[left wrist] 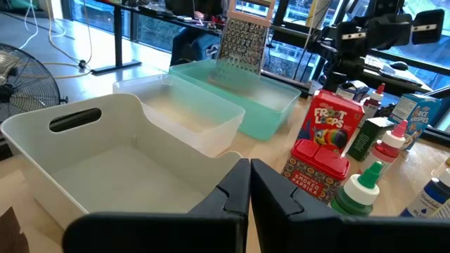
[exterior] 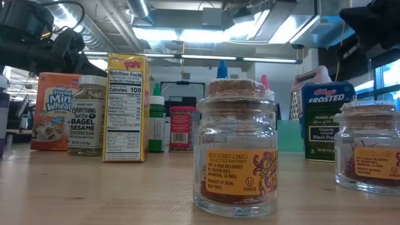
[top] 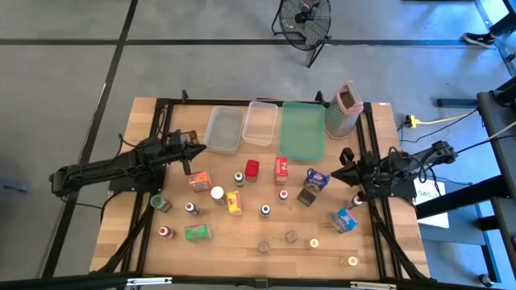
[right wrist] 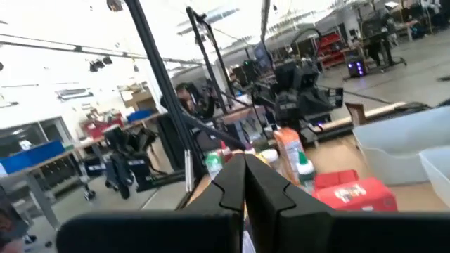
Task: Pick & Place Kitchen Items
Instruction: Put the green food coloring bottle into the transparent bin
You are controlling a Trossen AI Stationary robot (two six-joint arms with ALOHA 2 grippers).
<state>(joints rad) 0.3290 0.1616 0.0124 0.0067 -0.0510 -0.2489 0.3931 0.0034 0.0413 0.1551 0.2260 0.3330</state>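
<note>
The left end effector [top: 196, 148] hangs over the left part of the table [top: 242, 242], its tip just beside the near corner of the first clear tub [top: 225, 129]. Its fingers [left wrist: 232, 193] are pressed together and carry nothing.

The kitchen items stand spread across the middle of the table, in front of the tubs. Farthest left are a small green jar [top: 159, 202], a dark-capped spice bottle [top: 166, 232] and a green box [top: 197, 233]. Next come an orange cereal box [top: 199, 181], a white-capped seasoning jar [top: 217, 193] and a yellow box [top: 235, 202]. Toward the centre sit a red tin [top: 251, 168] and a red cereal box [top: 280, 170], with small bottles around them. Two cork-topped glass jars [top: 291, 237] stand near the front edge; in the low view one of them [exterior: 237, 147] holds what looks like saffron, though the label is hard to read. Farther right lie a blue cereal box [top: 317, 179] and a second blue box [top: 345, 219].

Behind them, the second clear tub [top: 260, 122], a green tub [top: 302, 130] and a metal grater [top: 344, 110] line the back edge.

The right end effector [top: 335, 171] hovers at the table's right side, just beside the blue cereal box, fingers closed tight and empty.
</note>
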